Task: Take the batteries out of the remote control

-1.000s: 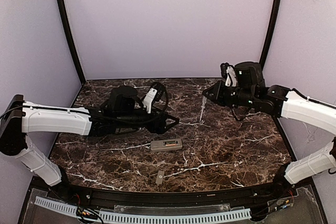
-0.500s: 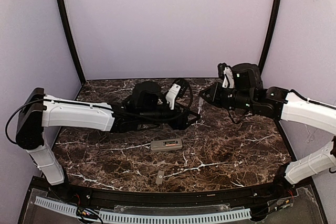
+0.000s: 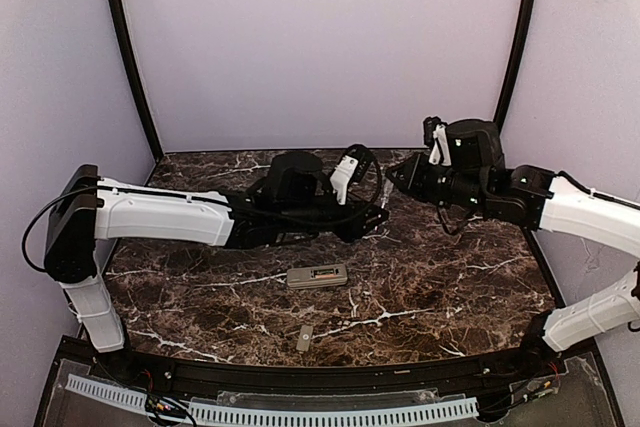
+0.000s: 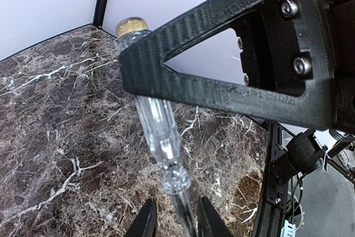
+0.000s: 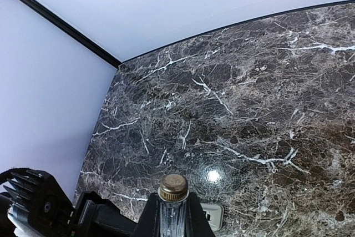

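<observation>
Brass-capped screwdriver (image 4: pixel 161 131) sat clamped in the right end effector (image 5: pixel 173 215) — the left end effector (image 4: pixel 176 202) flanked its shaft, narrowly parted, grip unclear.

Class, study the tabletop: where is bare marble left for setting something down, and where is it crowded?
Free: the right front, between the remote control and the table's right edge; the left front, between the left arm and the near edge. Crowded: centre back, where left gripper and right gripper meet at the screwdriver.
</observation>
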Controlling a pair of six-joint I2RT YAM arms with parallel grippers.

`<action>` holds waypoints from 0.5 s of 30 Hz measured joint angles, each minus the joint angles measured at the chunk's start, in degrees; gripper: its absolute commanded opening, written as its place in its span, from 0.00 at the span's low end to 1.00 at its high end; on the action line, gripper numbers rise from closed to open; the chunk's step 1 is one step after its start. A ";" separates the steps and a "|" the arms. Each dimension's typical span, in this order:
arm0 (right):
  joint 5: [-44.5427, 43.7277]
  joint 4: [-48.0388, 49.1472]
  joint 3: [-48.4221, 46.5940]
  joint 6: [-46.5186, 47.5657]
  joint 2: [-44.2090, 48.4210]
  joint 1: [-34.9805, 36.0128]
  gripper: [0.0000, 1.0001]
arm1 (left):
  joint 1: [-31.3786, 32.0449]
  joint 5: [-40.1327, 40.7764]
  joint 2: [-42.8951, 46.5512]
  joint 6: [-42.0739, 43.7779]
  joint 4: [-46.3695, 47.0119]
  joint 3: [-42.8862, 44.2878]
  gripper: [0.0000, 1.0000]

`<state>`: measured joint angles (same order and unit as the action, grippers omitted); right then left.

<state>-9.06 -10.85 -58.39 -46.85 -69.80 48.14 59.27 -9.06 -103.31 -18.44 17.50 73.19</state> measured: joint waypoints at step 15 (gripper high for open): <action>-6.91 0.70 4.50 -12.11 3.76 0.83 0.00 | 0.76 2.10 -1.11 -1.86 0.92 0.94 0.12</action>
<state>-15.97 -10.15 -53.89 -58.96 -66.04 48.97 60.03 -6.96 -104.42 -20.29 18.41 74.13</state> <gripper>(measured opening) 0.084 0.136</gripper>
